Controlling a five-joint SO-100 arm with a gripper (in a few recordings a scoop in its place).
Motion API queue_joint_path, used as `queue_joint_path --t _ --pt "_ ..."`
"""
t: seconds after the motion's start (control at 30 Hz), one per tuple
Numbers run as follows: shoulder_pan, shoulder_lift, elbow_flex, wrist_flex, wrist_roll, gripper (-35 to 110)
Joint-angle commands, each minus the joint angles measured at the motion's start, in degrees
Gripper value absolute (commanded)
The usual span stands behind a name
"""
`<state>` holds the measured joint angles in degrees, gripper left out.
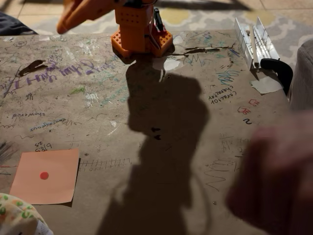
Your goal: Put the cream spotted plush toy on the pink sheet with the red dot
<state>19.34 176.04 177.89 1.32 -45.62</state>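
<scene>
One small red dot [44, 175] marks the middle of the pink sheet [58, 169], which lies flat near the desk's [146, 122] lower left, likely as a target. The plush toy [17, 218] sits at the bottom left corner, just beside the sheet's lower edge and not on it. The orange arm [134, 24] stands folded at the far edge; whether its tool is spread or pressed together, I cannot tell. A blurred shape, perhaps a hand [279, 181], fills the lower right.

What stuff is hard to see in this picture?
- Cream plush toy with green and orange spots: cut off by the fixed view's bottom-left corner, face unseen.
- Orange robot arm: cut off by the top edge, so its fingers' state cannot be told.
- Blurred dark reddish shape, lower right: too close and unfocused to identify.
</scene>
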Motion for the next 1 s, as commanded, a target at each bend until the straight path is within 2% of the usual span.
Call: queue_joint_path --t 0.0,0.27,0.37,0.97 --pt "-0.18 8.09 4.92 6.68 14.15 0" --pt "-3.16 17.23 4.92 36.65 42.71 0" --pt "-3.96 17.31 4.92 38.23 48.52 0" --pt "-4.39 17.4 4.92 38.41 48.16 0"
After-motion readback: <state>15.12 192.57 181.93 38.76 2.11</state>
